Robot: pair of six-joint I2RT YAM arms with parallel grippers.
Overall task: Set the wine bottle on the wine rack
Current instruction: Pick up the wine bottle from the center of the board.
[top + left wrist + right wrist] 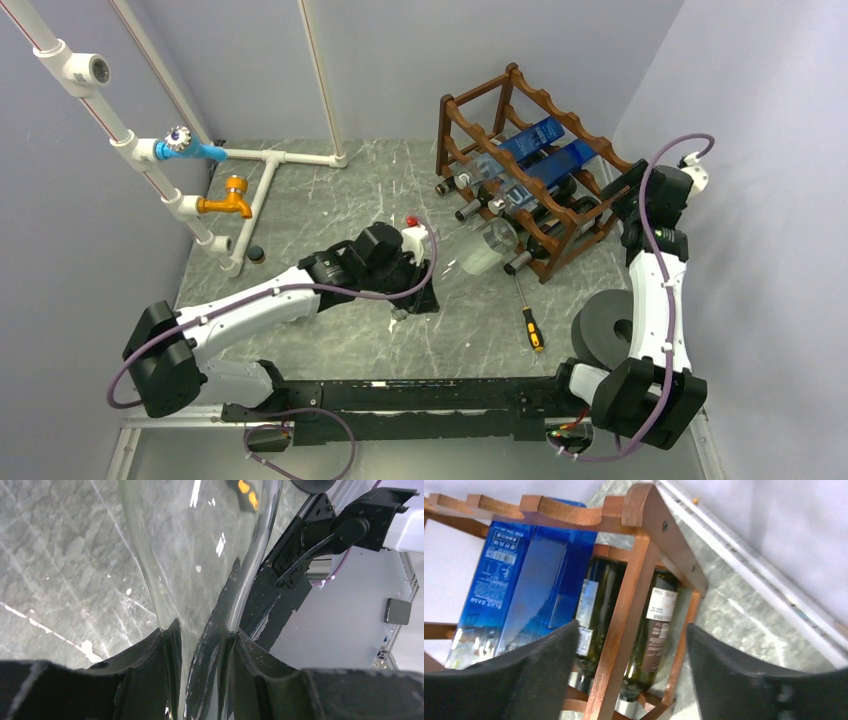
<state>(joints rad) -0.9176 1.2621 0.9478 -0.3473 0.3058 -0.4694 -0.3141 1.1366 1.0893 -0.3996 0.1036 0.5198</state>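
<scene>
Clear bottle at the rack's front, not in a cradle yet.
On the tabletop (330,200) the wine rack (447,130) stands far right, partly filled. The wine bottle (482,248) is held in the air, base just beside the rack. My left hand (200,640) is clamped on its neck, likely so the base goes in first. My right hand (631,626), fingers apart and empty, faces the rack's end post, probably to steady it. A screwdriver (530,325) lies nearby.
</scene>
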